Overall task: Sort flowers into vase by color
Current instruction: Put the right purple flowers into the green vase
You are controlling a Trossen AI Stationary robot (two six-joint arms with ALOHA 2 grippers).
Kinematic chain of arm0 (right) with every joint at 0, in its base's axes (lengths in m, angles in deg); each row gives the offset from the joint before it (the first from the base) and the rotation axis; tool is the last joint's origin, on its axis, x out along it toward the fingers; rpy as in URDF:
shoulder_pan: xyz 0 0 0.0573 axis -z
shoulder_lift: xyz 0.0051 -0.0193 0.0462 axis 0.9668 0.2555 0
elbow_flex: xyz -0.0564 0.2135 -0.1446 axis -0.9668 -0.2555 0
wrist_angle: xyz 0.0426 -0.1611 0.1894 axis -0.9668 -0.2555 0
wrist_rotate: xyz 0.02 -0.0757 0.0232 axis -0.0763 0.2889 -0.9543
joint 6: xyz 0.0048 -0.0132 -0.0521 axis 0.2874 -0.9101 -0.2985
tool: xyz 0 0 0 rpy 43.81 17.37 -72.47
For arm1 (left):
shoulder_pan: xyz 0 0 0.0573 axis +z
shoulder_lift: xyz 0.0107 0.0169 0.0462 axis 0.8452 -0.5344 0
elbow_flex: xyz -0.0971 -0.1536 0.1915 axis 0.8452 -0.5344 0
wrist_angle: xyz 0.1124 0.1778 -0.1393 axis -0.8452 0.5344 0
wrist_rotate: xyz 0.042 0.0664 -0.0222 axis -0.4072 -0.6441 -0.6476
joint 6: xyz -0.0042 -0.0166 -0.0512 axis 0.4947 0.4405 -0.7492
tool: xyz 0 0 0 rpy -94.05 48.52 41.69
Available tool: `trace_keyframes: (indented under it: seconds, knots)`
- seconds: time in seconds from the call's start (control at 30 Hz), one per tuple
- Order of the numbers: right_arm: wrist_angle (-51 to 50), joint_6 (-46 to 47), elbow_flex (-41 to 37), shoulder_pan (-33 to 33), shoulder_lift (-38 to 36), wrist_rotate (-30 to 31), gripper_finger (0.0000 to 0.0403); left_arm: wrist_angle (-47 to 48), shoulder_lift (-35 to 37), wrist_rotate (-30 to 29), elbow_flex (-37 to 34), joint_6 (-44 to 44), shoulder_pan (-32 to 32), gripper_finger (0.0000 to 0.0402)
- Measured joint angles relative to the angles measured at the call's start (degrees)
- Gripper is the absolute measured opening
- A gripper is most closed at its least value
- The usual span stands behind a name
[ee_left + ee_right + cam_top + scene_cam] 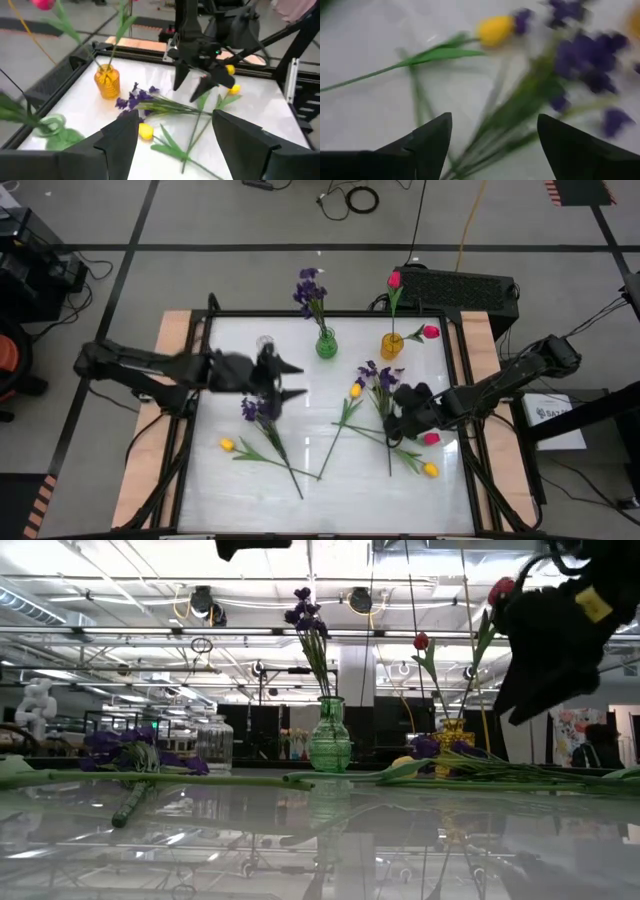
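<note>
Both jaw pairs stand apart; I hang my right gripper [386,418] over the purple flowers [381,377], lining up a grasp.

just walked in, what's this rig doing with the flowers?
It is sorting artificial flowers into vases by color. The green vase holds purple blossoms, the amber vase holds pink tulips, and a clear vase stands empty. The right hand hovers open over a purple bunch lying on the table; the left hand is open above the table, holding nothing. More stems still lie loose.
</note>
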Motion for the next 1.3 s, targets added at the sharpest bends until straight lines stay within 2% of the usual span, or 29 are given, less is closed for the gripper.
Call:
trace_keyframes:
  seconds: [0.17,0.3,0.53,0.7,0.93,1.1,1.3]
  knots:
    - [-5.81,9.39,0.00,2.08,0.64,4.38,0.0285,-9.14,-4.80,-6.42,-3.28,-0.20,-4.58,0.0255]
    - [-6.26,13.95,-0.02,3.86,4.25,3.17,0.0287,-11.78,-7.83,-7.66,-3.54,-3.14,-5.56,0.0255]
    - [1.52,16.22,-0.02,4.08,9.98,2.15,0.0290,-11.53,-8.94,-7.80,-3.56,-7.66,-8.01,0.0255]
    - [1.89,18.61,-0.04,4.17,15.76,0.94,0.0290,-11.49,-8.94,-8.00,-3.56,-7.68,-10.68,0.0255]
    - [4.49,16.85,0.06,5.19,21.20,1.86,0.0283,-11.49,-8.94,-9.63,-3.56,-7.71,-12.01,0.0255]
    - [4.89,16.68,0.09,5.29,21.27,2.45,0.0231,-11.49,-8.94,-10.03,-3.56,-7.70,-12.17,0.0255]
    - [4.60,16.86,0.00,5.28,21.22,2.94,0.0118,-11.35,-8.94,-10.07,-3.56,-7.67,-12.17,0.0255]
